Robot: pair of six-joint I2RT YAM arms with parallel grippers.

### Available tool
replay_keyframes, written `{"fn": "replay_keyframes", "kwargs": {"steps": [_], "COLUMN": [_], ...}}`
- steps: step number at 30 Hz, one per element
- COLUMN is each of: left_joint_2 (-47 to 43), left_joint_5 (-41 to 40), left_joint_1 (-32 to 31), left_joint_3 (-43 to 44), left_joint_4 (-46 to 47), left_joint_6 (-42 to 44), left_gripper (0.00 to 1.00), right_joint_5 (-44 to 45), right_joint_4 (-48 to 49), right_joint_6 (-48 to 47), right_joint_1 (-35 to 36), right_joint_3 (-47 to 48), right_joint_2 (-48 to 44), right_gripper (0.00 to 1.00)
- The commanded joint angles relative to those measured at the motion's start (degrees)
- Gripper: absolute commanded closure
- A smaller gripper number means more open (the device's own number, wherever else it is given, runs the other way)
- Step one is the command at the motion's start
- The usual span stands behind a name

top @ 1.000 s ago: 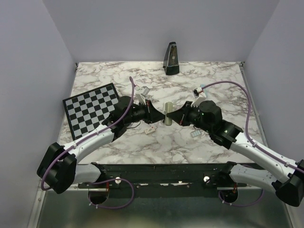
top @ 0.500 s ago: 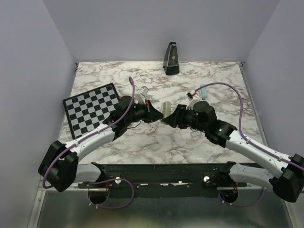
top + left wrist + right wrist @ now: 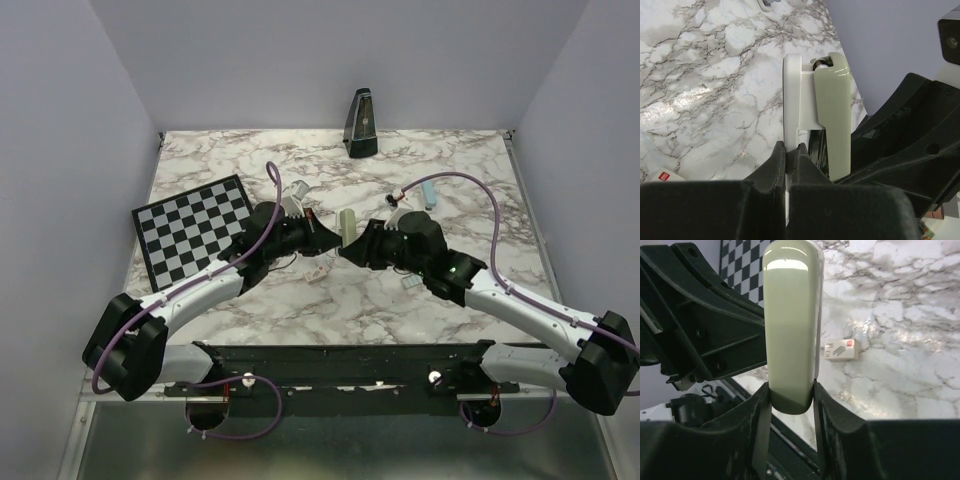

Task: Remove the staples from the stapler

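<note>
The pale sage-green stapler point(image 3: 346, 226) is held between both arms above the table's middle. In the left wrist view it splits into a pale base bar point(image 3: 792, 95) and a green top bar point(image 3: 832, 120) with dark metal between them. My left gripper point(image 3: 788, 150) is shut on the base bar's edge. My right gripper point(image 3: 791, 390) is closing on the green top bar point(image 3: 790, 320), its fingers point(image 3: 825, 405) against both sides near the bar's end. No staples show.
A small white box with a red mark point(image 3: 318, 271) lies on the marble below the left gripper, also in the right wrist view point(image 3: 841, 349). A checkerboard point(image 3: 190, 227) lies at left, a black metronome point(image 3: 361, 124) at the back, a small pale piece point(image 3: 411, 284) near the right arm.
The right gripper has opened and is now closing on the stapler, which has shifted slightly left and back. The left arm has barely moved.
</note>
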Motion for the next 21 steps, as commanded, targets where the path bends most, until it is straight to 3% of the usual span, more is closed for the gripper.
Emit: {"fn": "replay_keyframes", "kwargs": {"steps": [1, 3, 6, 12, 21], "left_joint_2": [0.13, 0.14, -0.39, -2.68, -0.05], "left_joint_5": [-2.0, -2.53, -4.81, -15.43, -19.05], "left_joint_1": [0.02, -0.07, -0.07, -0.07, -0.95], "left_joint_3": [1.0, 0.82, 0.82, 0.47, 1.97], "left_joint_4": [1.9, 1.2, -0.63, -4.86, -2.76], "left_joint_6": [-1.76, -1.5, 2.27, 21.84, 30.58], "left_gripper": [1.0, 1.0, 1.0, 1.0, 1.0], "right_joint_5": [1.24, 2.74, 7.12, 18.46, 17.07], "right_joint_4": [0.95, 0.69, -0.53, -10.81, -10.65], "right_joint_6": [-0.08, -0.25, -1.48, -8.25, -13.61], "right_joint_1": [0.47, 0.38, 0.47, -0.67, -9.44], "right_joint_3": [-1.24, -1.51, -1.86, 3.75, 5.52], "right_joint_2": [0.55, -0.15, -1.99, -8.06, -6.48], "right_gripper": [0.69, 0.88, 0.99, 0.99, 0.99]}}
